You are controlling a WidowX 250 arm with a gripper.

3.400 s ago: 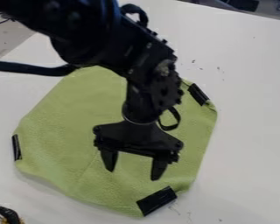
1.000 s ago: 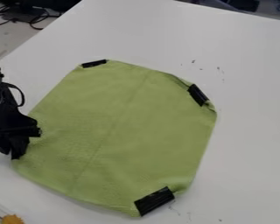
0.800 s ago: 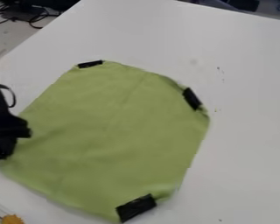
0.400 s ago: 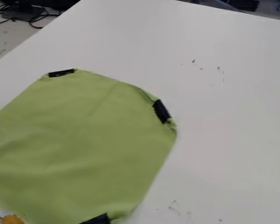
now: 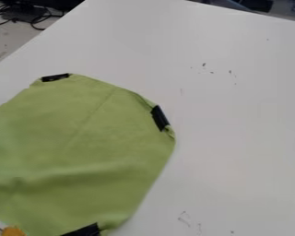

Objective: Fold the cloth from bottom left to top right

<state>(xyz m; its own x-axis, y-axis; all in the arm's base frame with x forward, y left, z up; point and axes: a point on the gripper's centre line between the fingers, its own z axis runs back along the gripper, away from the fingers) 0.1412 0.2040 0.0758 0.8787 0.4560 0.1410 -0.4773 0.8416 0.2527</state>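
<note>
1. From where I stand, the green cloth (image 5: 82, 138) has slid across the table (image 5: 236, 138) toward the left and bottom of the camera view, well away from where it lay at first.
2. Compared with the frame just before, it sits a little farther left, and part of it now runs out past the left edge.
3. Its black strips have travelled with it: the upper strip (image 5: 56, 77), at the top corner, the right strip (image 5: 160, 118), beside a puckered edge, and the lower strip (image 5: 83, 231), cut off by the bottom of the view.
4. A broad, soft ridge has grown clearer across the cloth's lower left part, while the stretch above it looks fairly smooth.
5. The cloth is spread out rather than doubled over.
6. Whether the gripper is open, closed or holding the cloth, I can't tell.
7. Down in the bottom left corner, the orange thing (image 5: 13, 231) sits where it did, right by the cloth's lower edge.
8. Small marks (image 5: 231, 72) dot the table, and cables (image 5: 36, 20) lie beyond its far left side.
</note>
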